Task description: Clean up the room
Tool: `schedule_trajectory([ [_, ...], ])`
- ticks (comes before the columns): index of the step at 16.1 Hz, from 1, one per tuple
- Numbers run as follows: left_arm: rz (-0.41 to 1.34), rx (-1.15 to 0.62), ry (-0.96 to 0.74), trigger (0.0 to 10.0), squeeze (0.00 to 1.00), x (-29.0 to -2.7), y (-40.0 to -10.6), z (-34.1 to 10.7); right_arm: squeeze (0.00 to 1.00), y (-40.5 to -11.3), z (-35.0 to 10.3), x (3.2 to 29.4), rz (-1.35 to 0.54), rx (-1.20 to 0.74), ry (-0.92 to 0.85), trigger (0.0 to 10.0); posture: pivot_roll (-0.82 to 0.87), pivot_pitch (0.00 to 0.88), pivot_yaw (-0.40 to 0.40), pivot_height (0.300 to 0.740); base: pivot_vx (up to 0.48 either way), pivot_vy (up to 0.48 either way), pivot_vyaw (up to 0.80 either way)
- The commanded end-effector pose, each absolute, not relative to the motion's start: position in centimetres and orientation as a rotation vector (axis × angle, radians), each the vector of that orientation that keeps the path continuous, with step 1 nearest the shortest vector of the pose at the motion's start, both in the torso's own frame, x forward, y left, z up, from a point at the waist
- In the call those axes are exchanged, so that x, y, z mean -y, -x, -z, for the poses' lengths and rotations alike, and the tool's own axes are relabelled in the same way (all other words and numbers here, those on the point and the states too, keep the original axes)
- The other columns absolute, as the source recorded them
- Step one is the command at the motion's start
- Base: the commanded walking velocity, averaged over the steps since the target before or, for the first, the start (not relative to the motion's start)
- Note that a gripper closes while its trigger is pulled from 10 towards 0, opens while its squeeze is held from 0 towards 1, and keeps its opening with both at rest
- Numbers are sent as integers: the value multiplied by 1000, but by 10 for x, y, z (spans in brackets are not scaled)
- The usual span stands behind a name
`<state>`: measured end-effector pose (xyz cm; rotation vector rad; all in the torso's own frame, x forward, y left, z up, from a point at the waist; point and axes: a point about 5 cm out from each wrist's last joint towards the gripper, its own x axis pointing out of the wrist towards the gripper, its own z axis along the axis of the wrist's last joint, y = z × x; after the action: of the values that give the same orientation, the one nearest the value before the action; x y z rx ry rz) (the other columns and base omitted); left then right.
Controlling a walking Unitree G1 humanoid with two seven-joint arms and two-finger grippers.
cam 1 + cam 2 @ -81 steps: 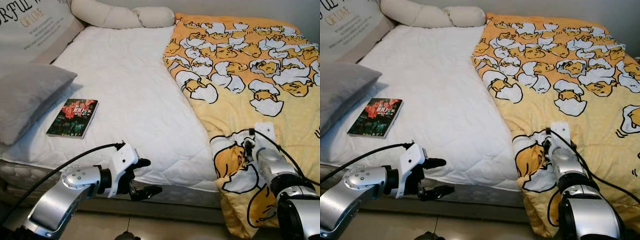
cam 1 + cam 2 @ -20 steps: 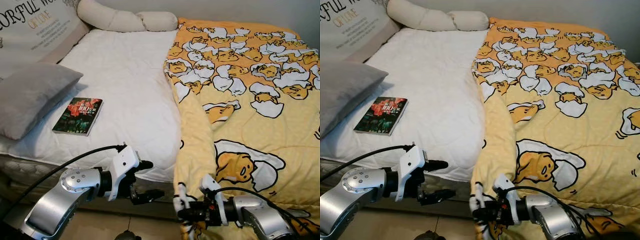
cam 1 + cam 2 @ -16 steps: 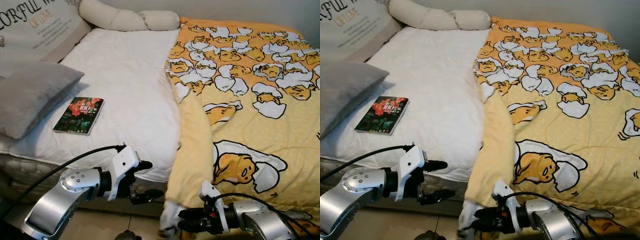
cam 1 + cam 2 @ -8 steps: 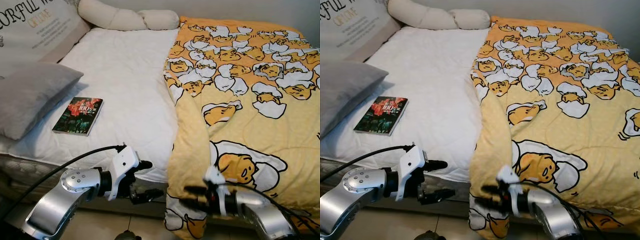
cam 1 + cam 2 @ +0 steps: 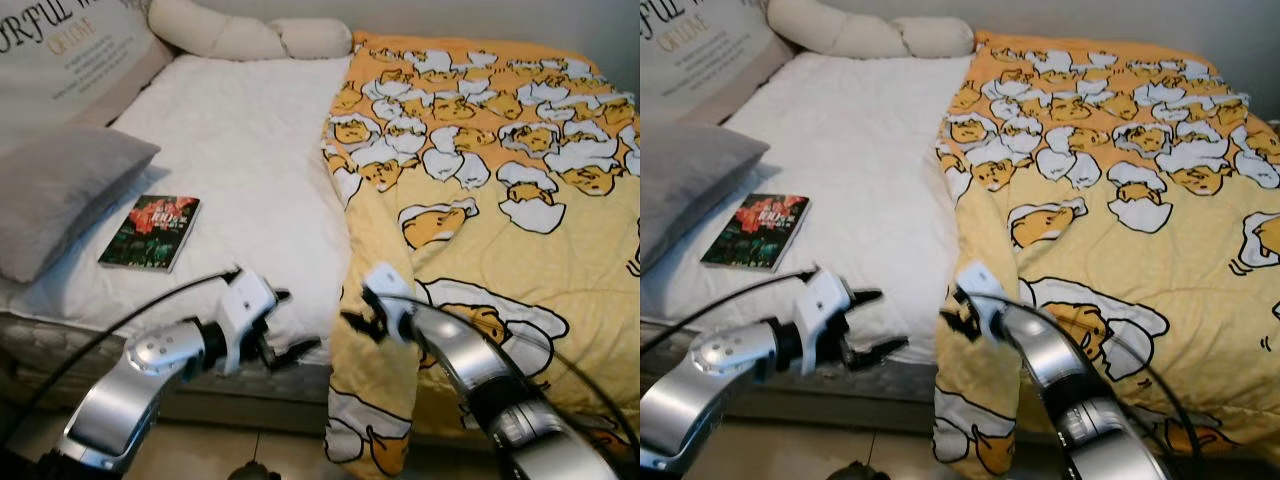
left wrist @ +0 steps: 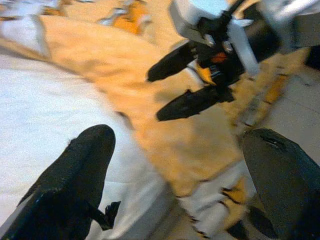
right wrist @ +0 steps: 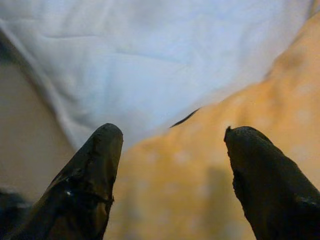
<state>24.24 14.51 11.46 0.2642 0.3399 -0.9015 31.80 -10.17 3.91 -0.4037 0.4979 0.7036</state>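
Just ahead of our right gripper (image 5: 352, 318) lies the folded edge of the yellow quilt (image 5: 500, 200), its two black fingers spread apart with nothing between them. Through the right wrist view we look at a slant onto the line where the quilt's edge meets the white sheet (image 7: 150, 50), and that edge passes across the gap between the fingertips (image 7: 95, 165), not yet clamped. The quilt covers the half of the bed (image 5: 240, 170) on that gripper's own side and spills over the foot toward the floor. Its folded edge runs lengthwise, from the foot up toward the pillows, so we judge a pull across the bed toward our left would spread it.

Our left gripper (image 5: 285, 325) hangs beside the mattress edge, fingers also apart and empty, a little way from the right one and facing it. The right gripper is the nearer to the quilt edge. Farther off to the left gripper's outer side a book (image 5: 150, 232) lies flat on the sheet, next to a grey pillow (image 5: 60, 190).
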Motion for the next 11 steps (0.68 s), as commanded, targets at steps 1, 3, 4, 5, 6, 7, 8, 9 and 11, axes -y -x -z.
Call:
schedule_trajectory([
  [1, 844, -316, -286, 10000, 0, -151, -247, -119, 1000, -322, -38, 101, -678, -496, 470, 10000, 97, 20, 7, 740, 0, 0, 0],
  [3, 804, -301, -290, 10000, 0, -155, -242, -125, 1000, -333, -44, 94, -648, -493, 563, 10000, 133, 79, -12, 740, 0, 0, 0],
  [4, 798, -303, -285, 10000, 0, -159, -236, -128, 1000, -336, -45, 92, -648, -502, 580, 10000, 150, 108, -20, 740, 0, 0, 0],
  [5, 793, -304, -276, 10000, 0, -162, -230, -131, 1000, -337, -45, 91, -646, -511, 589, 10000, 166, 135, -24, 740, 0, 0, 0],
  [6, 794, -303, -266, 10000, 0, -165, -223, -135, 1000, -338, -45, 91, -646, -519, 586, 10000, 179, 156, -27, 740, 0, 0, 0],
  [7, 792, -302, -251, 10000, 0, -166, -216, -140, 1000, -338, -45, 91, -649, -528, 559, 10000, 197, 177, -31, 740, 0, 0, 0],
  [8, 795, -303, -248, 10000, 0, -167, -212, -143, 1000, -338, -44, 92, -638, -534, 559, 10000, 212, 192, -34, 740, 0, 0, 0],
  [9, 811, -312, -253, 10000, 0, -169, -206, -146, 616, -338, -43, 96, -613, -545, 574, 10000, 221, 201, -37, 740, 0, 0, 0],
  [11, 843, -326, -257, 10000, 0, -170, -196, -152, 0, -337, -39, 99, -608, -565, 578, 10000, 237, 212, -41, 740, 0, 0, 0],
])
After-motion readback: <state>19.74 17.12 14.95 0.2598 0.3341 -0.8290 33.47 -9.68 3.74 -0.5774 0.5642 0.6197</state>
